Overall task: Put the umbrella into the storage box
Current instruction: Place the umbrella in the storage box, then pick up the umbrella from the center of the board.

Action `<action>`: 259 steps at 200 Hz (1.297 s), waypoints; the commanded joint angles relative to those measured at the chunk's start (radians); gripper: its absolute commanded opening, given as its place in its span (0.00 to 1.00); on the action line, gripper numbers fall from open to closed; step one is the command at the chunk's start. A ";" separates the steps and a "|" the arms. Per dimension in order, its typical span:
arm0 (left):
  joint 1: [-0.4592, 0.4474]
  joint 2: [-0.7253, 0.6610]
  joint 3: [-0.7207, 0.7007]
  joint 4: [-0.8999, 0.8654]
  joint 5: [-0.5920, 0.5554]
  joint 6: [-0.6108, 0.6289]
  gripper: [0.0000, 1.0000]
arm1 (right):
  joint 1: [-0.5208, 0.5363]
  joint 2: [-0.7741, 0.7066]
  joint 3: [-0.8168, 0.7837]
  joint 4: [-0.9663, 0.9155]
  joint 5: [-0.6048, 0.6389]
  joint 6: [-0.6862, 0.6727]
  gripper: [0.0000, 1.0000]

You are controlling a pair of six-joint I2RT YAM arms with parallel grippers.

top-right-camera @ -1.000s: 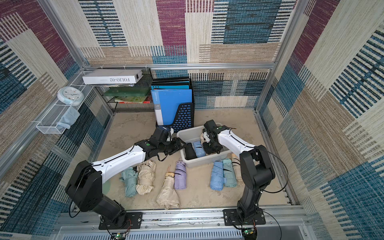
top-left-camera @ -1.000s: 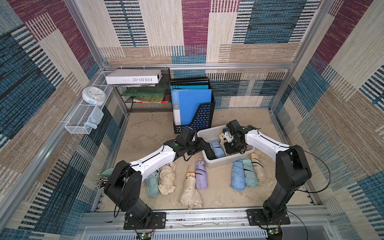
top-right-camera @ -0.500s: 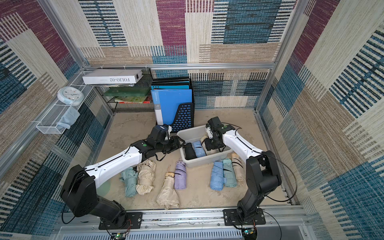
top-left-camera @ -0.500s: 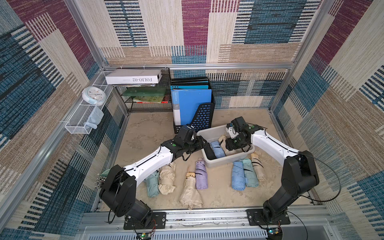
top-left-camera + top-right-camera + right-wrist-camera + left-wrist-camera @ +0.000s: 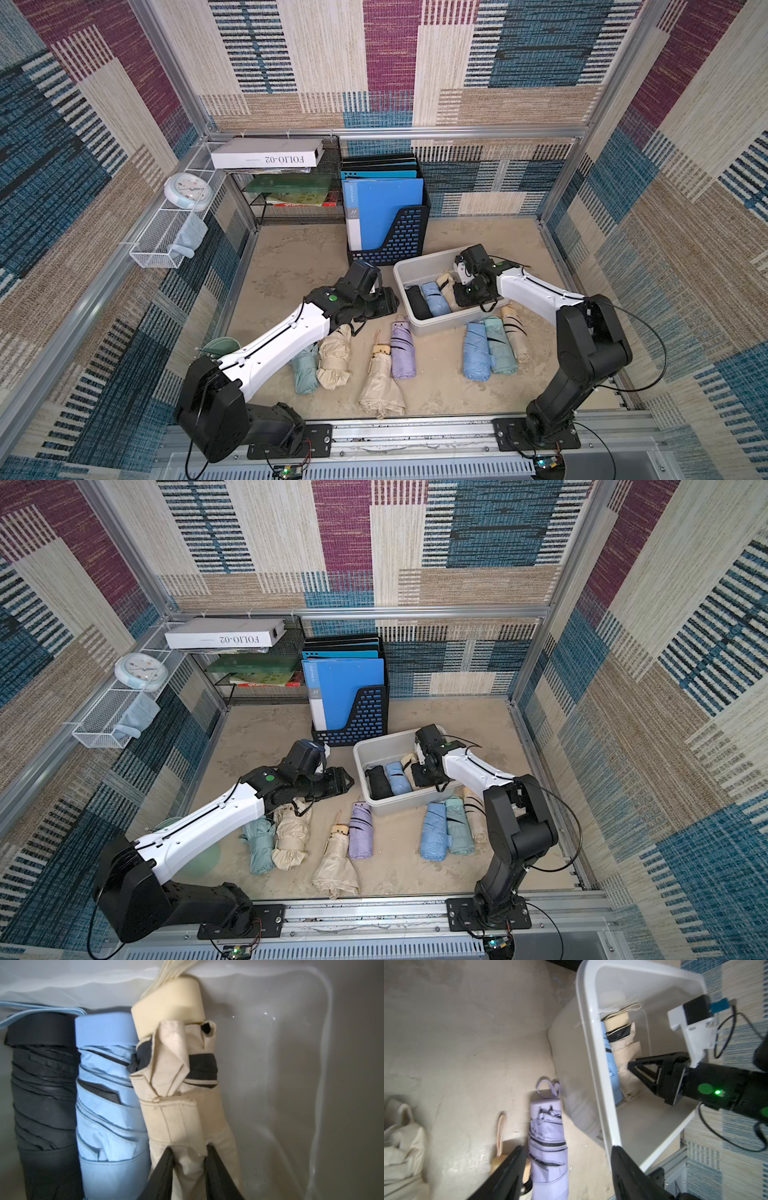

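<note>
Three lie side by side inside the storage box (image 5: 424,266): black umbrella (image 5: 41,1095), blue umbrella (image 5: 106,1105), cream umbrella (image 5: 182,1105). The right end effector (image 5: 188,1153) pinches the cream one's fabric end. The left end effector (image 5: 568,1148) stands wide and empty outside the box, near the lilac umbrella (image 5: 548,1147).

A black file holder (image 5: 399,237) of blue folders (image 5: 384,208) stands at the table's (image 5: 291,257) back edge; a clock (image 5: 187,192) lies on the wire basket (image 5: 153,249).
</note>
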 commanded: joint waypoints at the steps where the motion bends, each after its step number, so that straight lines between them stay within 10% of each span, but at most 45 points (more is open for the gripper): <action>1: -0.015 -0.011 -0.008 -0.121 -0.017 0.058 0.74 | 0.002 -0.003 -0.013 0.063 -0.014 0.012 0.33; 66: -0.099 -0.007 -0.001 -0.304 -0.031 0.143 0.88 | 0.003 -0.238 -0.002 -0.024 -0.068 0.036 0.69; 177: -0.209 0.088 -0.133 -0.269 0.052 0.169 0.89 | 0.062 -0.508 -0.108 -0.108 -0.175 0.219 0.70; 259: -0.210 0.195 -0.155 -0.212 -0.061 0.183 0.71 | 0.081 -0.544 -0.108 -0.128 -0.157 0.233 0.71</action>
